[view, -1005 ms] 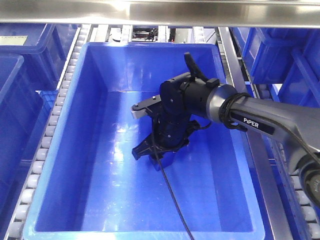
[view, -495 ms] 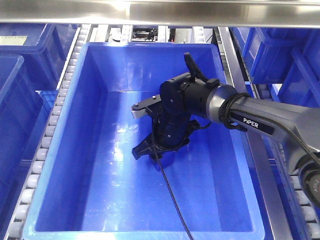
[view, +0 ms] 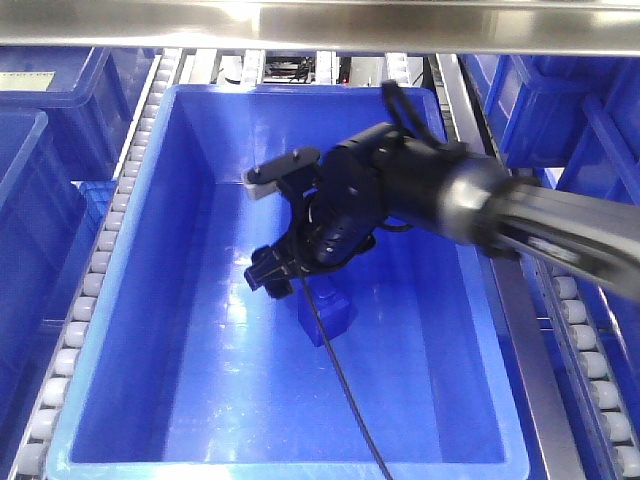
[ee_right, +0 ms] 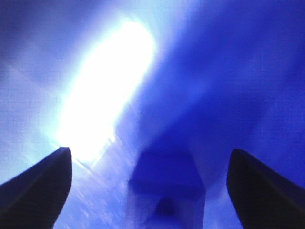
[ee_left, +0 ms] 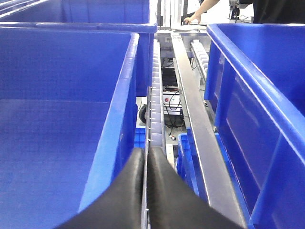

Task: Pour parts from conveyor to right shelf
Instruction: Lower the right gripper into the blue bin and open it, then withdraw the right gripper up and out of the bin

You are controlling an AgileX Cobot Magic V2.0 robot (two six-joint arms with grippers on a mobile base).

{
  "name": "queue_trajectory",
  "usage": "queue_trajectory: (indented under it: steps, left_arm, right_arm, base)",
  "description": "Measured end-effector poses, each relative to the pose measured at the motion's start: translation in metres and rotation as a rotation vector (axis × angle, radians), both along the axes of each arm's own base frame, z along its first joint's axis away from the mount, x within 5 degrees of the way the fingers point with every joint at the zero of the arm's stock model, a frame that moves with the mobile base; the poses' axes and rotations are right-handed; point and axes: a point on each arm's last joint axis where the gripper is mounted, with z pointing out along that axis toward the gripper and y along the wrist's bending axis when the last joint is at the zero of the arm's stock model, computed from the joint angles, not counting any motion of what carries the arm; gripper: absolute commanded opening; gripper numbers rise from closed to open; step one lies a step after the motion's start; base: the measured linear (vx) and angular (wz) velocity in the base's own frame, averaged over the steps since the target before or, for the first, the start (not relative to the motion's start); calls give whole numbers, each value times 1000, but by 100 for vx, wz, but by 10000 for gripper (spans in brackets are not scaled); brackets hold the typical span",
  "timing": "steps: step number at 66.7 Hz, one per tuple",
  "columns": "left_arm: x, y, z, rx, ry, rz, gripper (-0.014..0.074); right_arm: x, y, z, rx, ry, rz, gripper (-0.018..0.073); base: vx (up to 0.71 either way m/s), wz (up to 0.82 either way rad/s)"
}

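One of the parts, a small bright-blue block (view: pixel 325 316), rests on the floor of the large blue bin (view: pixel 190 300) that sits on the right shelf's roller rails (view: pixel 100 250). My right gripper (view: pixel 272 279) hangs just above and left of the block, open and not touching it. The right wrist view is blurred; there the block (ee_right: pixel 167 183) lies between the widely parted fingers of the right gripper (ee_right: pixel 148 157). My left gripper (ee_left: pixel 145 153) is shut and holds nothing, pointing along a roller track (ee_left: pixel 156 95) between two bins. It does not show in the front view.
More blue bins stand on both sides (view: pixel 40 120) (view: pixel 570 110). A steel crossbar (view: pixel 320 25) spans the top of the front view. A black cable (view: pixel 345 400) trails from the right gripper across the bin floor. A person's arm (ee_left: pixel 205 9) shows far behind the rack.
The right gripper has lifted and swung up and to the left, away from the bin floor. The blue block, hidden under it before, now stands uncovered.
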Motion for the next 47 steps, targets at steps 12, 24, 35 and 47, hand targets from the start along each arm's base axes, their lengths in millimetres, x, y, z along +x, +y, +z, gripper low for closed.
queue_trajectory:
  steps: [12, 24, 35, 47]
  left_arm:
    - [0, 0, 0, 0, 0, 0, -6]
    - [0, 0, 0, 0, 0, 0, -6]
    - [0, 0, 0, 0, 0, 0, -6]
    - [0, 0, 0, 0, 0, 0, -6]
  right_arm:
    - [-31, -24, 21, 118, -177, -5, 428]
    - [-75, -56, 43, 215, -308, 5, 57]
    - [-121, -90, 52, 255, -367, 9, -10]
    - [-167, -123, 55, 325, -433, 2, -9]
  base:
    - [0, 0]
    - [0, 0]
    - [0, 0]
    - [0, 0]
